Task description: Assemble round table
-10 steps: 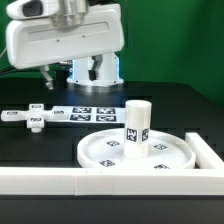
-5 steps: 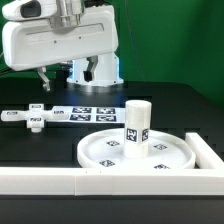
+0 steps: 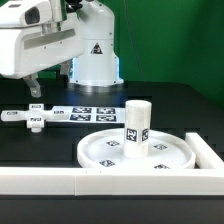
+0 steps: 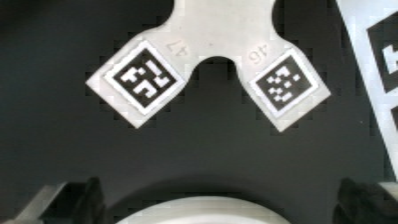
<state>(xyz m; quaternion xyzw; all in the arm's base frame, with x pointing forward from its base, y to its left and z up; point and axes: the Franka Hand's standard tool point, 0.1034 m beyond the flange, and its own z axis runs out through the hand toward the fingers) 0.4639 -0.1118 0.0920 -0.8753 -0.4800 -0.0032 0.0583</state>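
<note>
Gripper (image 3: 35, 88) hovers over the foot piece (image 3: 35, 118)
Its fingers (image 4: 68, 200) are spread wide and hold nothing; the foot piece lies flat, well apart from the round disc (image 3: 100, 152), toward the exterior view's left; the post (image 3: 137, 125) stands upright on that disc

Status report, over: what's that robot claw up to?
Gripper open, empty, over foot piece. Post upright on round disc. Nothing in the way.

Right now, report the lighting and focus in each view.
Exterior view: even light, a blue glow on the black table by the robot's base, disc and post bright yet their tags readable. Wrist view: the foot and its two tags are crisp; the open pincer has dark, unfocused fingers, and the white blur between them is just as soft.
</note>
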